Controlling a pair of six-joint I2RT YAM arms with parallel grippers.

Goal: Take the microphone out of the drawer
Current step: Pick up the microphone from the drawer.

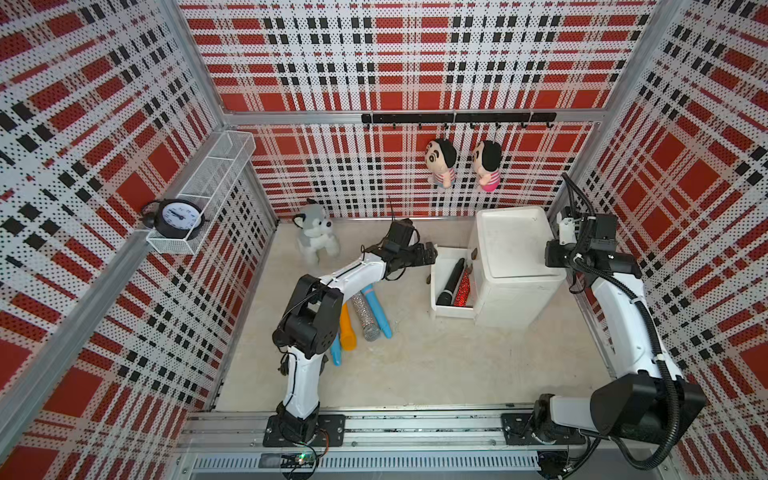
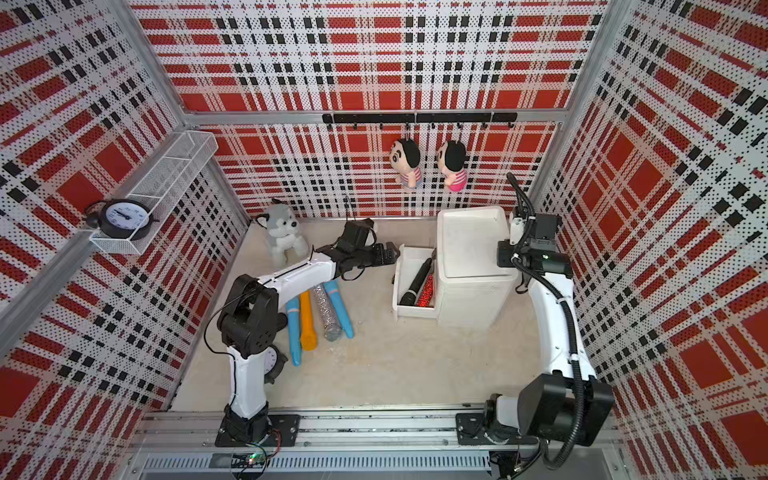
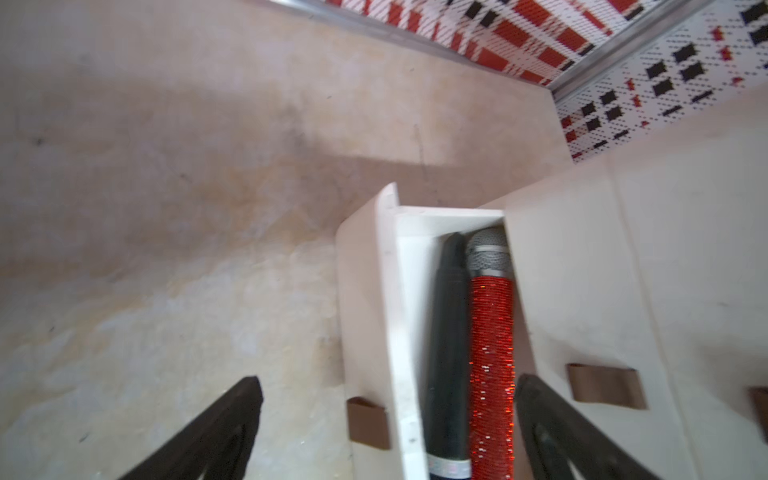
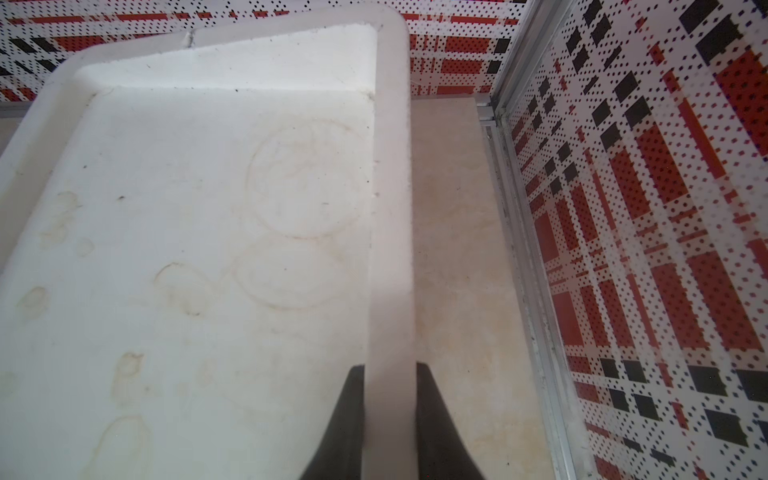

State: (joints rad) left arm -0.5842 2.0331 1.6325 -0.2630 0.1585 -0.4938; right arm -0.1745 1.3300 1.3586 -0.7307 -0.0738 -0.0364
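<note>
A white drawer (image 1: 434, 286) (image 2: 397, 286) (image 3: 395, 316) stands pulled out of the white cabinet (image 1: 515, 249) (image 2: 469, 249). Two microphones lie side by side in it: a black microphone (image 1: 451, 282) (image 2: 415, 282) (image 3: 446, 332) and a red glitter microphone (image 1: 463, 290) (image 2: 427, 291) (image 3: 492, 353) with a grey mesh head. My left gripper (image 1: 432, 251) (image 2: 392, 253) (image 3: 386, 382) hovers open at the drawer's far end, holding nothing. In the left wrist view its fingers span the drawer front and both microphones. My right gripper (image 4: 390, 370) is shut on the cabinet's top rim (image 4: 390, 208).
Several microphones, blue (image 1: 380, 309), silver glitter (image 1: 365, 318) and orange (image 1: 347, 332), lie on the floor under my left arm. A husky plush (image 1: 316, 237) sits at the back. Two dolls (image 1: 440, 162) hang on the back wall. A clock (image 1: 178, 216) rests on the wire shelf.
</note>
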